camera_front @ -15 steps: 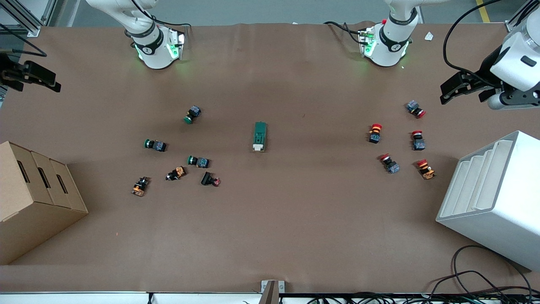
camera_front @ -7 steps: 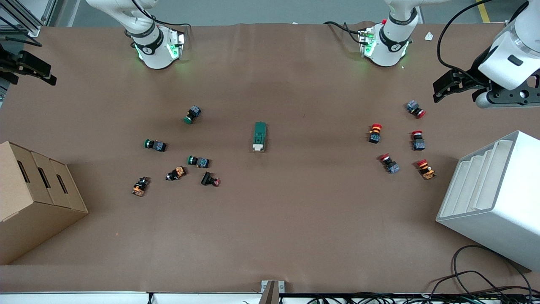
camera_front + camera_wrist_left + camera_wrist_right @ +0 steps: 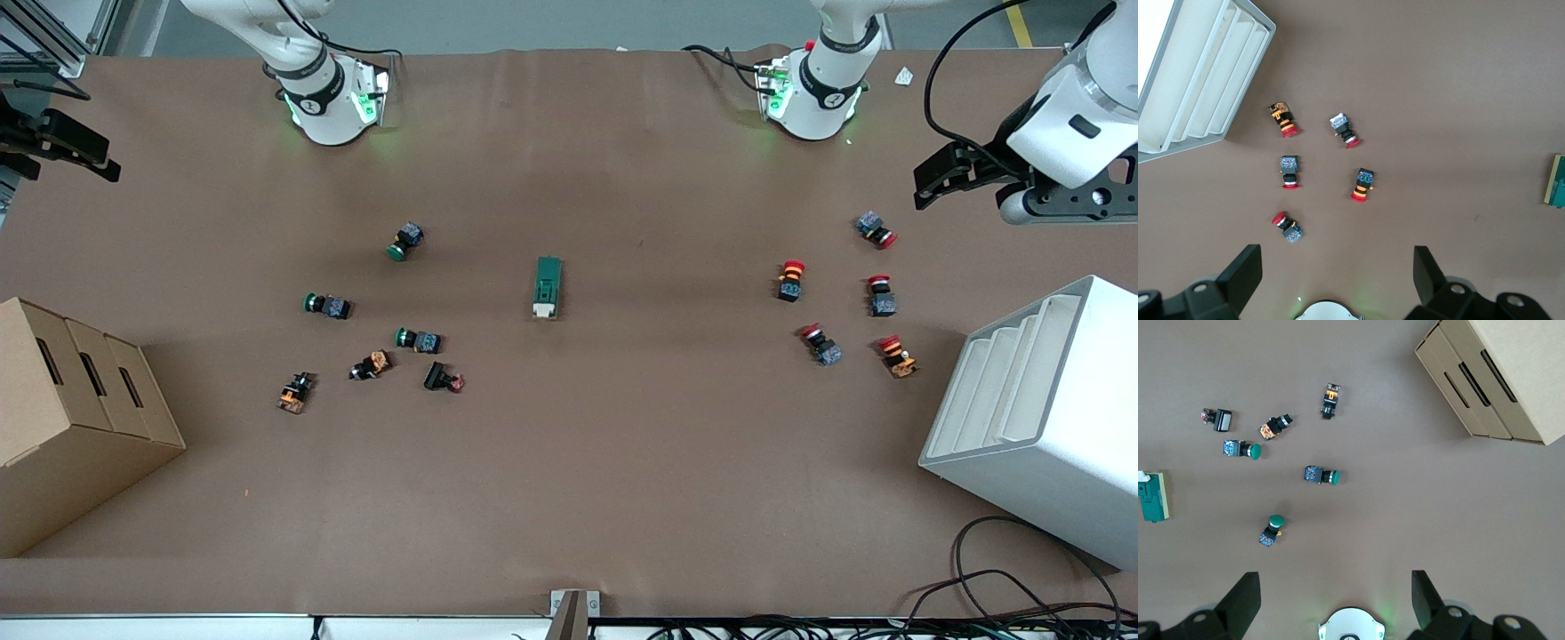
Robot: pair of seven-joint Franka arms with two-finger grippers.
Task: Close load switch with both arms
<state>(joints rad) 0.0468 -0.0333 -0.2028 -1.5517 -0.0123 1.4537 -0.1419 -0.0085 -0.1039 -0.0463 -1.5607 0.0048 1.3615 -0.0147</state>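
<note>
Load switch [image 3: 548, 287]: lying flat mid-worktop [image 3: 622, 462], roughly midway between the two arm ends, well apart from everything else. Long axis running 12 to 6 o'clock in the front view; white lever end at 6 o'clock, toward the front camera, dark green end at 12 o'clock, toward the bases. Also caught at the frame edge in both wrist views [image 3: 1557, 181] [image 3: 1151, 496].

Left tool [image 3: 944, 171]: up in the air over the left arm's end of the worktop, above the cluster of red push-buttons [image 3: 836, 298]; fingers [image 3: 1241, 275] spread wide, nothing held. Right tool [image 3: 67, 147]: over the right arm's end, near the cardboard box [image 3: 62, 418], with the green push-buttons [image 3: 373, 302] between it and the switch; fingers [image 3: 1243, 597] parted, released.

Risks, as judged: no contact yet, long reaches still needed from both ends. Switch small and loose on the worktop, so likely to slide or spin if the lever gets pushed without the body pinned first. Low sweeps could scatter push-buttons. If both tools converge on one small block, possible collision.
</note>
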